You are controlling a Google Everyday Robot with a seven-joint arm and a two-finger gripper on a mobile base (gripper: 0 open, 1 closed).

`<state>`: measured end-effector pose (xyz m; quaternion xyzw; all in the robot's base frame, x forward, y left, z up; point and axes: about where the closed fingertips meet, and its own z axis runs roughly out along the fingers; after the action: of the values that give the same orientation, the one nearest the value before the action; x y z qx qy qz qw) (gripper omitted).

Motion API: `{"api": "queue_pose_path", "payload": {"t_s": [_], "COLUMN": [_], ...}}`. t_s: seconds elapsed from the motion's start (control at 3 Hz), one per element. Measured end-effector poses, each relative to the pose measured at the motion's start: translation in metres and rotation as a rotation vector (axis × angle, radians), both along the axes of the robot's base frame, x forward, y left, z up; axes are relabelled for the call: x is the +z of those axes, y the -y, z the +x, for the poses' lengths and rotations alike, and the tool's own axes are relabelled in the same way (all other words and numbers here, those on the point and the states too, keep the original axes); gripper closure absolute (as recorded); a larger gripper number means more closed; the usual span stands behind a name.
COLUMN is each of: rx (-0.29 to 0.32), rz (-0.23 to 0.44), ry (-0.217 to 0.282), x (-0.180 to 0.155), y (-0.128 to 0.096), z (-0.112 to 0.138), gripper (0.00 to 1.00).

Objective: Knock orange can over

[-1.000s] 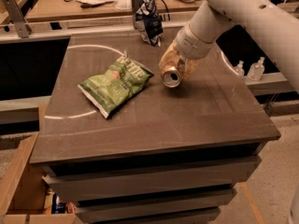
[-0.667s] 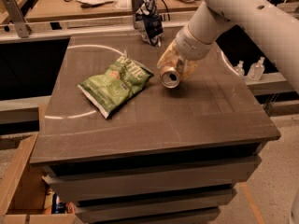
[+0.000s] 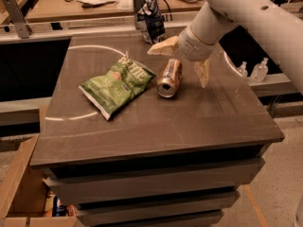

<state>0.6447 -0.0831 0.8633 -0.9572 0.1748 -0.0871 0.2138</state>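
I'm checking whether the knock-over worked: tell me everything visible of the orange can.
The orange can, small and of orange-gold metal, lies on its side on the table, its silver-rimmed end toward the camera, close beside the green chip bag. The open gripper hangs over its far end; contact there cannot be told.

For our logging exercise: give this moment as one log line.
orange can: on side | gripper: open above it | green chip bag: beside can
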Motion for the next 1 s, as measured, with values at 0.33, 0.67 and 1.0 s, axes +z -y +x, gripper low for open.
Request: {"api": "queue_pose_path", "payload": {"t_s": [0.33,0.67,1.0], "rx": [-0.015,-0.044,-0.076], "rz": [0.010,0.044,0.085], "ry": [-0.007,-0.003,0.006], "x": [-0.001,0.007,0.019], "y": [0.001,0.002,0.002], "z": [0.000,0.005,0.011], "gripper": [0.00,0.00,0.00]}}
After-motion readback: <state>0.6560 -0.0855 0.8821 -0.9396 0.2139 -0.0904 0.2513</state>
